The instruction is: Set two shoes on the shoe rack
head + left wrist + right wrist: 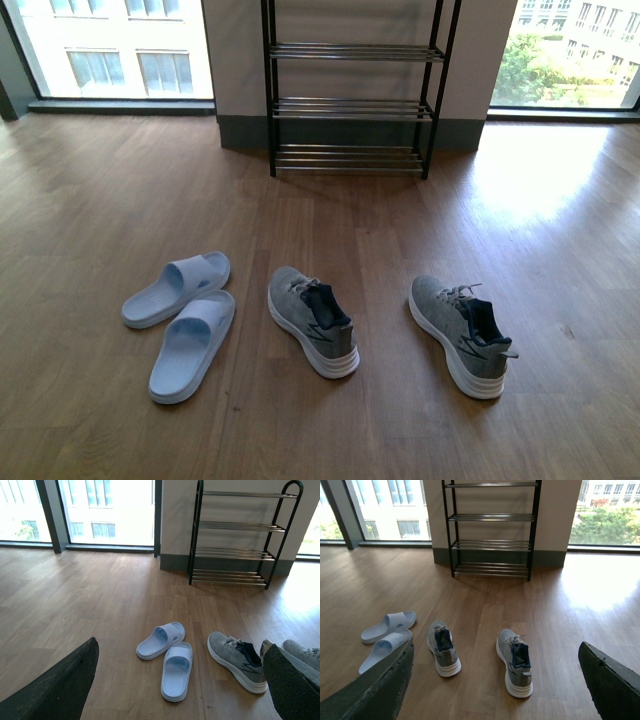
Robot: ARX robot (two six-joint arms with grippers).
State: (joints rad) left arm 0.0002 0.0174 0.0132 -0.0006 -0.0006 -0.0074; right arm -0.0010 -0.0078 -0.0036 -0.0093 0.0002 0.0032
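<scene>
Two grey knit shoes with white soles stand on the wooden floor, one near the middle [313, 320] and one to the right [461, 334], toes toward the shoe rack [350, 108] at the far wall. Neither arm shows in the front view. My left gripper [180, 680] hangs open high above the floor; between its dark fingers lie the slippers, and the middle shoe [236, 660] sits near its one finger. My right gripper [495, 680] is also open and raised, with both shoes [443, 648] [515, 661] seen between its fingers. The rack's chrome tiers [491, 544] hold nothing.
A pair of pale blue slippers [182, 311] lies left of the shoes. Large windows flank the rack's wall section. Bare wooden floor [350, 220] stretches between shoes and rack.
</scene>
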